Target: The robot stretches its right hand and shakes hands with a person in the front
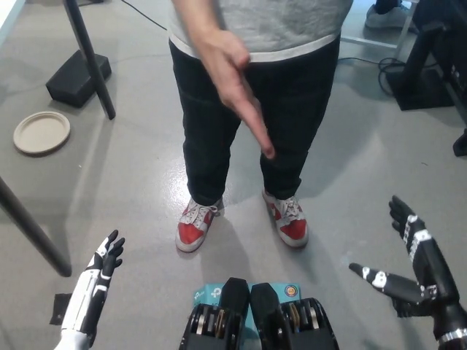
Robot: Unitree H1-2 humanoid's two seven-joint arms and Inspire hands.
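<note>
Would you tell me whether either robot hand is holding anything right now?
Nothing is held: the right hand and left hand are open, apart from the person's hand.

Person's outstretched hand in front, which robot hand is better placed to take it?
Right. The black right hand is open, raised at the lower right, nearer the person's hand held out flat and angled down. The white left hand rests open at lower left, farther off.

Grey floor (pixel 131 182) carries a round plate (pixel 41 133) and black box (pixel 77 77).

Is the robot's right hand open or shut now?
Open: the right hand holds nothing, its fingers spread apart, away from the person's hand.
</note>
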